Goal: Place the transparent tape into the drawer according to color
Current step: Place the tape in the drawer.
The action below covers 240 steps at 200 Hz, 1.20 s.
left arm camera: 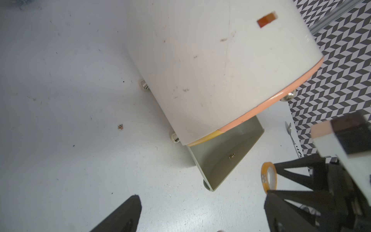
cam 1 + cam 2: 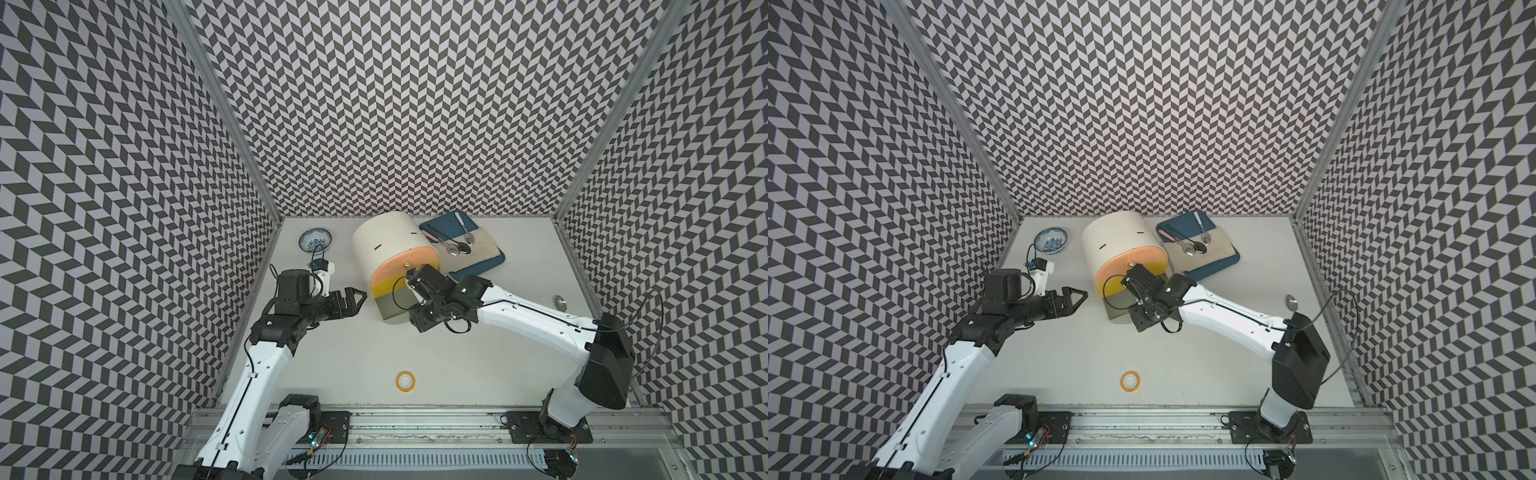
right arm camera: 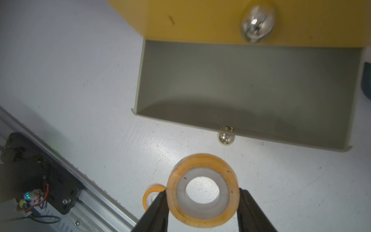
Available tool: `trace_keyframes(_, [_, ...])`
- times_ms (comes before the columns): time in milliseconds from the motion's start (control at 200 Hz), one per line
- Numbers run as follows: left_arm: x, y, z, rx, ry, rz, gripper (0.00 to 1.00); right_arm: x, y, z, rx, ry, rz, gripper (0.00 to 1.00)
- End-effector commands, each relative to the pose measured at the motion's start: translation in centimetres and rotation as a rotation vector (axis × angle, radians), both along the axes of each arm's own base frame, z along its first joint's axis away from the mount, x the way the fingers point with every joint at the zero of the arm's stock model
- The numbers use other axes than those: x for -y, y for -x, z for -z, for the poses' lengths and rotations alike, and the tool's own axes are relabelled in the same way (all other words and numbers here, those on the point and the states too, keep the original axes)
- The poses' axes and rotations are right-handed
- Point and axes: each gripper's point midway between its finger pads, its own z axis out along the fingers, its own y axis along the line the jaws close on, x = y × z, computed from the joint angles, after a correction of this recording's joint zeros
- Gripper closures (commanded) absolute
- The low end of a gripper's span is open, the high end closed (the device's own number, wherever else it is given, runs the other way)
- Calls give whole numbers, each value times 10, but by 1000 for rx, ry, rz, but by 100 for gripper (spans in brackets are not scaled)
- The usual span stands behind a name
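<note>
We are grasping a yellow-orange tape ring (image 3: 202, 163) in our right hand (image 3: 202, 192) near the open drawer (image 3: 241, 80); left hand (image 2: 360, 302) released.

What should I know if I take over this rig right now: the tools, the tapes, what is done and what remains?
The left tool is open and empty, beside the cabinet.
The right tool is shut on a yellow tape, held near the open grey drawer, not inside it.
The second yellow tape lies flat on the table, near the front edge.
Done: the grey drawer is pulled out and looks empty; no other tapes are in view.
Left: the yellow drawer is shut; it probably must be opened for both yellow tapes.
</note>
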Motion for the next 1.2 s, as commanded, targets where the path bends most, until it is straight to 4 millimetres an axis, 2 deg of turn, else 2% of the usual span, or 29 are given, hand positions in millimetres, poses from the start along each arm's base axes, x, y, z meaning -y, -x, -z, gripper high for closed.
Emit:
trace_keyframes(0, [3,9,3,-14,30,12,0,1,-25,-25,88,-47,41,87])
trace_keyframes(165, [3,17,10,-30,39,13,0,7,-49,-28,125,-72,83,88])
trace_keyframes(401, [8,26,15,-49,56,31,0,16,-78,-23,153,-95,131,90])
trace_keyframes(721, [15,37,25,-86,51,48,0,16,-88,7,136,-99,144,88])
trace_keyframes(821, [20,42,30,-104,48,61,0,16,-87,18,125,-97,144,81])
trace_keyframes(926, [27,47,34,-127,32,70,0,18,-85,23,117,-98,146,67])
trace_keyframes(981, [32,50,37,-138,29,80,0,18,-84,19,123,-108,148,59])
trace_keyframes(1197, [45,64,52,-197,-27,117,0,29,-73,-1,144,-131,146,39])
